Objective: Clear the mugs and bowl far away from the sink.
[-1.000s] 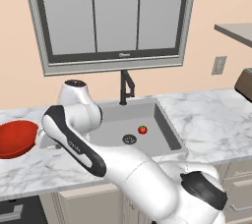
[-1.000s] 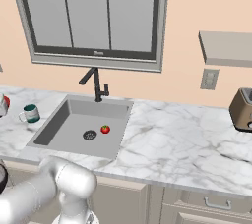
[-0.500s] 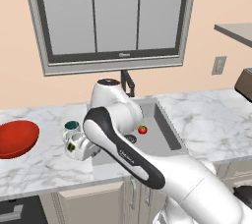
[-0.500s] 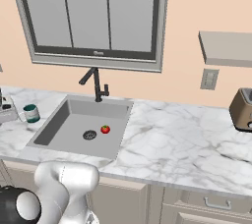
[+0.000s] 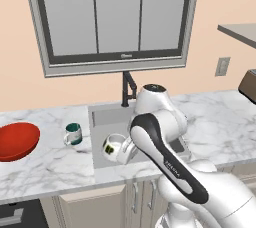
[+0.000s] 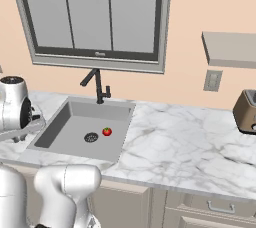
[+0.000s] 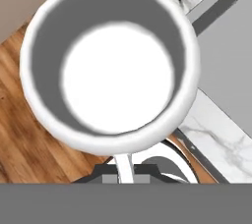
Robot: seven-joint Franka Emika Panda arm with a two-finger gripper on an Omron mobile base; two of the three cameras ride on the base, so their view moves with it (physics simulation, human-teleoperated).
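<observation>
Grey sink [image 6: 60, 127] in marble counter [image 6: 175, 147], tiny red tomato [image 6: 107, 131] beside its drain (toaster [image 6: 246, 110] far right)

Glossy white mug [image 7: 110, 61] – marble counter [image 5: 50, 164], matt grey sink [image 6: 75, 122].

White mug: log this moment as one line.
gripper: shut on white mug | mug: tilted, in the air over sink front edge | green mug: on counter | bowl: on counter, left
</observation>
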